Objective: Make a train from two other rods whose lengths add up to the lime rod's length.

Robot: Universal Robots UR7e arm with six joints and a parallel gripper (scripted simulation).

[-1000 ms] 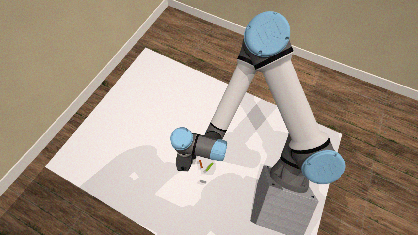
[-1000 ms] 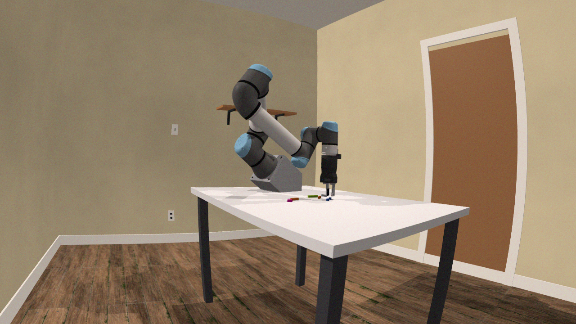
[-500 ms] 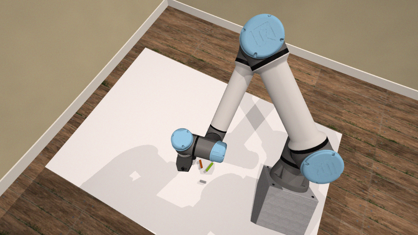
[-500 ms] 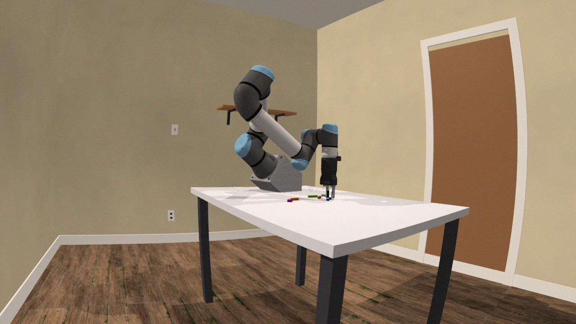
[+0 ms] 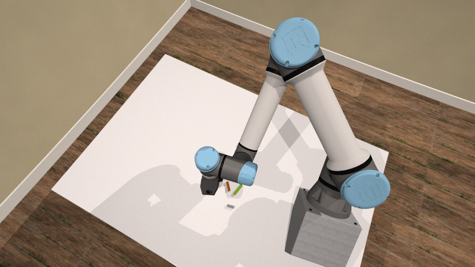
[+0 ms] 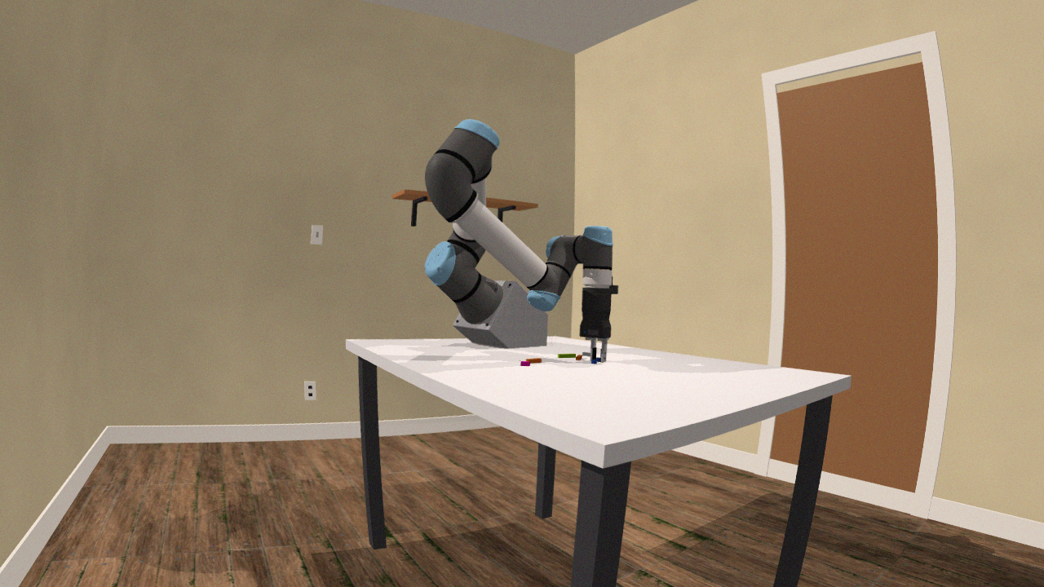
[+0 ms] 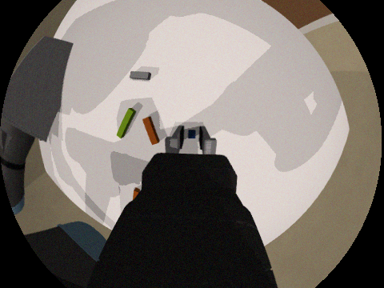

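Observation:
My gripper (image 7: 191, 133) points straight down at the table with its fingers partly open. A small blue rod (image 7: 191, 134) sits between the fingertips, low at the table top; it also shows in the side view (image 6: 594, 360). An orange rod (image 7: 150, 130) lies just left of the fingers. The lime rod (image 7: 125, 123) lies beside it, and a grey rod (image 7: 140, 75) lies farther off. From above I see the orange rod (image 5: 228, 186), the lime rod (image 5: 237, 190) and the grey rod (image 5: 229, 206); the wrist hides the blue rod there.
A magenta rod (image 6: 524, 363) and another orange piece (image 6: 535, 359) lie on the table farther left in the side view. In the wrist view the gripper body hides most of that orange piece (image 7: 136, 194).

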